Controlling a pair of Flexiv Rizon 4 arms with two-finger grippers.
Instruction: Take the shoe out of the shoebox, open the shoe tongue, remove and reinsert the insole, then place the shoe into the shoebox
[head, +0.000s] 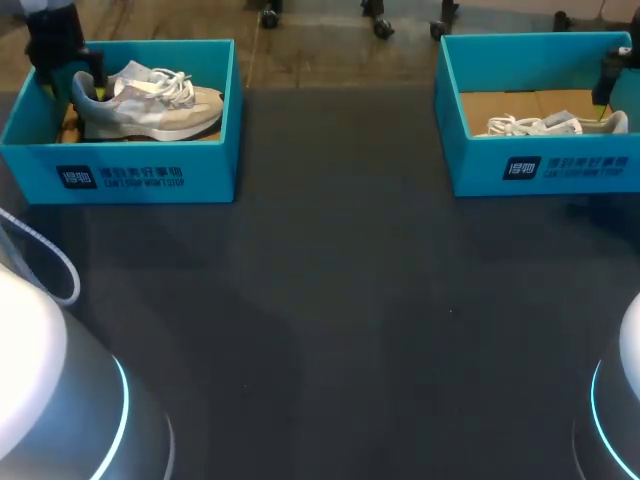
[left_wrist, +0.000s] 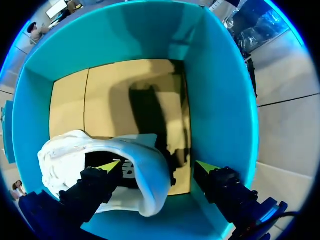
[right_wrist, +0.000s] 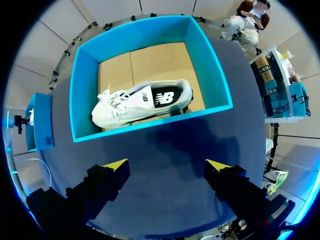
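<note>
Two teal shoeboxes on one dark desk (head: 330, 300): left shoebox (head: 150, 175), right shoebox (head: 545, 170). Two white-grey shoes, one per box; right shoe (head: 560, 124) half hidden by its box wall. Left jaws released, straddling the heel of the left shoe (left_wrist: 150, 185), one fingertip (left_wrist: 109, 166) inside the collar. Right jaws released, empty, right shoebox ahead of them.
</note>
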